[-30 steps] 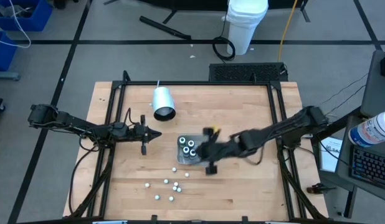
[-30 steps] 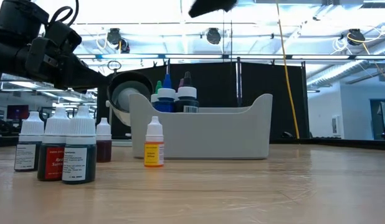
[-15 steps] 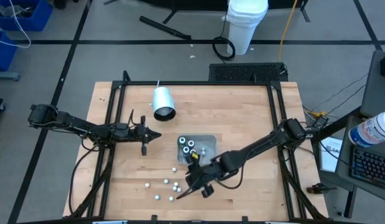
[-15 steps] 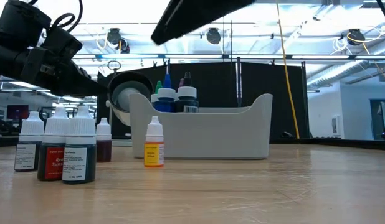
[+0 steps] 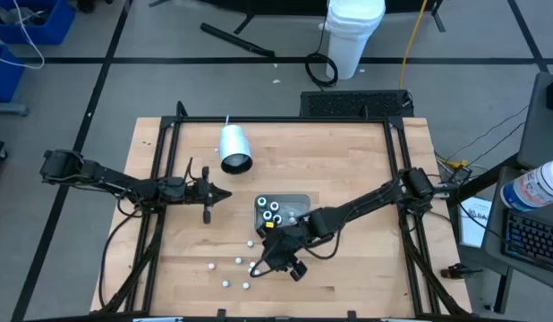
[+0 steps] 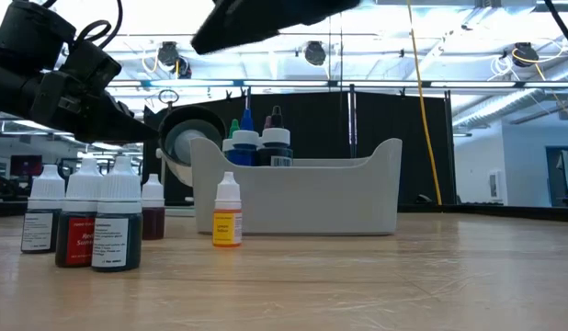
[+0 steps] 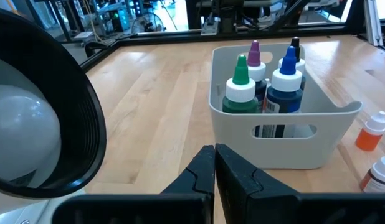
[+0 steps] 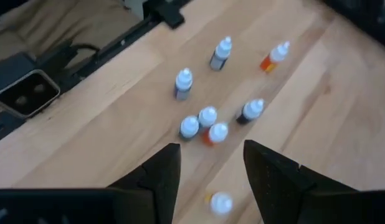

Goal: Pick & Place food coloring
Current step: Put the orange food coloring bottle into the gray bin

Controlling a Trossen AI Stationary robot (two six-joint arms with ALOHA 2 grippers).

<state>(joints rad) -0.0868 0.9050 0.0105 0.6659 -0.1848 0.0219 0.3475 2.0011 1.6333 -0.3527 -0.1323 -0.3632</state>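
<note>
Several small food coloring bottles (image 8: 208, 116) with white caps stand loose on the wooden table near its front edge (image 5: 240, 260). More of them stand in the grey tray (image 5: 294, 202) at mid table. My right gripper (image 8: 211, 177) hovers open above the loose bottles (image 5: 257, 266), touching none. My left gripper (image 7: 215, 168) is shut and empty left of the tray (image 5: 225, 193), its tips pointing at the tray (image 7: 273, 124).
A white lamp is at the far left of the table, its dark open mouth toward the tray. Black frame rails (image 5: 160, 179) run along the table's edges. A white bucket (image 5: 354, 31) stands on the floor beyond.
My right gripper has swung from beside the tray toward the table's near edge and a little left, and now hangs over the loose bottles. The bottles and the tray have stayed put.
</note>
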